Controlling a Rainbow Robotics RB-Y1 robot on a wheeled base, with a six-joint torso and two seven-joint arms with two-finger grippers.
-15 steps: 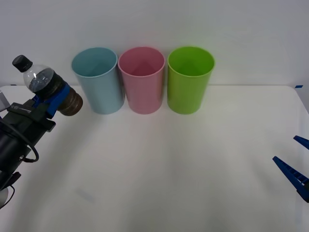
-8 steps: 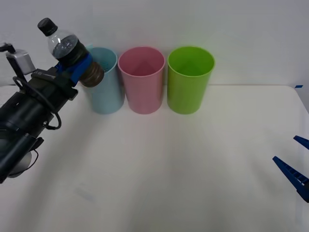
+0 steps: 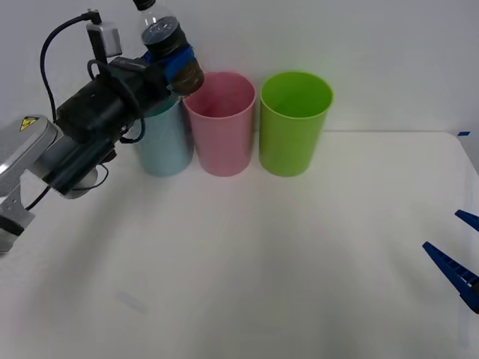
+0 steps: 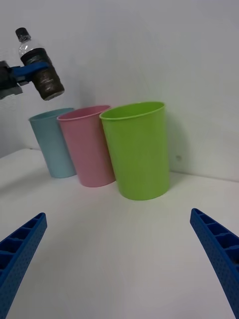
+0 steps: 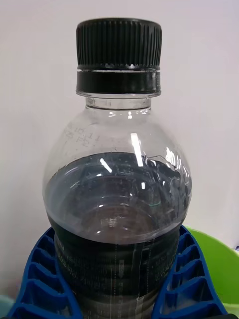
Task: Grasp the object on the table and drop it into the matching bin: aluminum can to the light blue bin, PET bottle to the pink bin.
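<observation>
The left gripper [image 3: 174,61] was raised at about eleven o'clock in the front view, its blue ribbed fingers [image 5: 191,279] clamped on either side of the PET bottle [image 3: 166,39]. The bottle was held in the air, tilted, its black screw cap [image 5: 119,59] uppermost and its dark brownish base lowest. From the front it hung over the gap between the light blue bin [image 3: 165,138] and the pink bin [image 3: 220,123], its base just above the pink bin's near-left rim. The right wrist view placed the bottle [image 4: 38,65] well above the bin tops, roughly over the light blue bin [image 4: 52,144]. Faint embossed marks circled the bottle's clear shoulder, too small to read, and no brand label could be made out. A yellow warning sticker [image 3: 26,123] sat on the left arm's grey casing; its symbol was not legible.

The three bins stood in a row at twelve o'clock on the white table [image 3: 284,269], sides touching or nearly so: light blue, pink, then the bright green bin [image 3: 294,123].

The right gripper [image 3: 458,250] rested low at four o'clock near the table's edge, its blue fingers [image 4: 20,249] spread wide apart with nothing between them.
</observation>
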